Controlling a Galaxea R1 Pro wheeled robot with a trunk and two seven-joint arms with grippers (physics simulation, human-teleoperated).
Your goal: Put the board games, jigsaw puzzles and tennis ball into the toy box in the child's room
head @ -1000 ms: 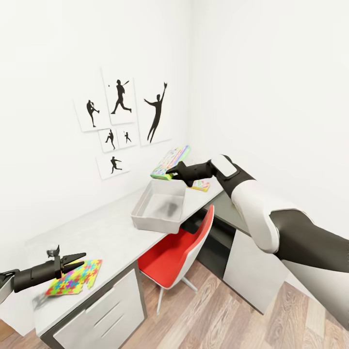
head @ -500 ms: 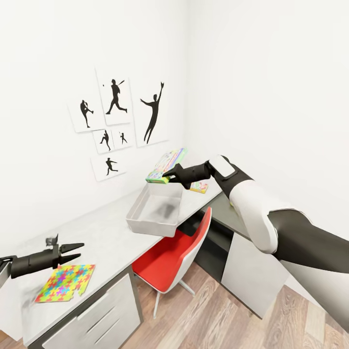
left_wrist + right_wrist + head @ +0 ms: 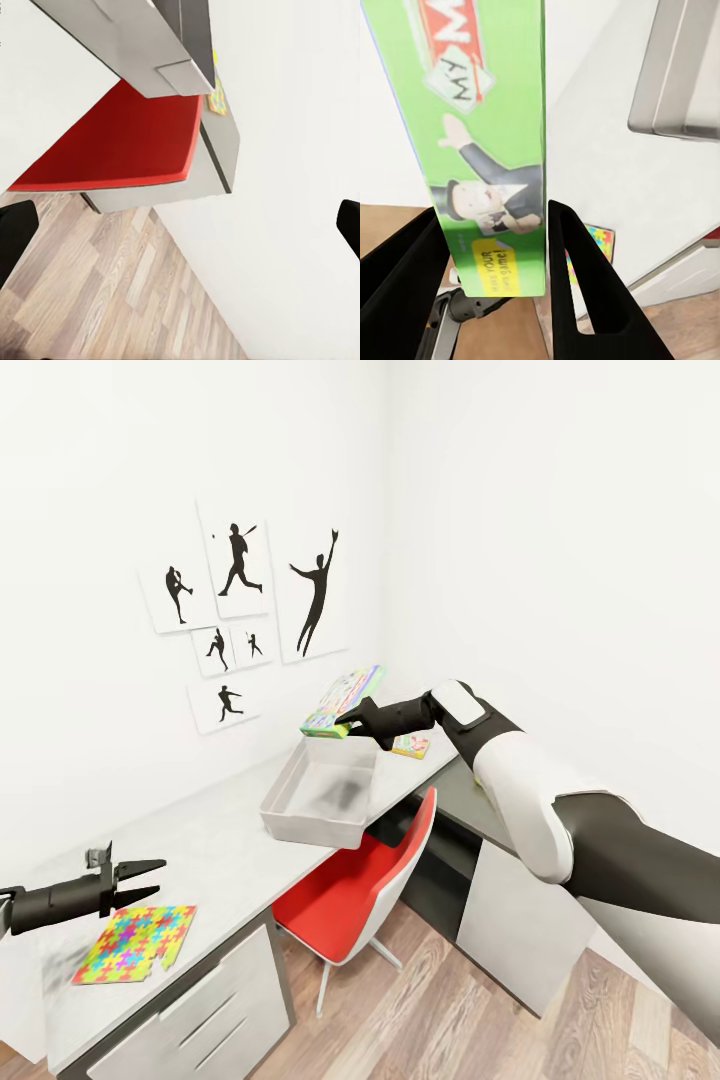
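Note:
My right gripper (image 3: pixel 352 717) is shut on a board game (image 3: pixel 343 701), a flat box with a green edge and cartoon art (image 3: pixel 487 127). I hold it tilted above the far rim of the light grey toy box (image 3: pixel 300 822) on the table (image 3: pixel 215 840). The box looks empty. A jigsaw puzzle (image 3: pixel 135 943) lies flat near the table's left end; my left gripper (image 3: pixel 152 876) hovers just above and behind it, open with nothing in it (image 3: pixel 180 229). Another flat colourful toy (image 3: pixel 412 745) lies behind my right wrist. I cannot make out the tennis ball. The bed is out of view.
A red chair (image 3: pixel 345 890) is tucked under the table in front of the toy box. White drawers (image 3: pixel 205 1015) sit below the left end, and a lower dark wing with a white cabinet (image 3: pixel 505 915) runs along the right wall. Sports-silhouette pictures (image 3: pixel 240 615) hang above.
The head view shifted, moving the whole scene down-left. My left gripper still hovers open above the jigsaw puzzle. The right gripper still holds the board game over the toy box.

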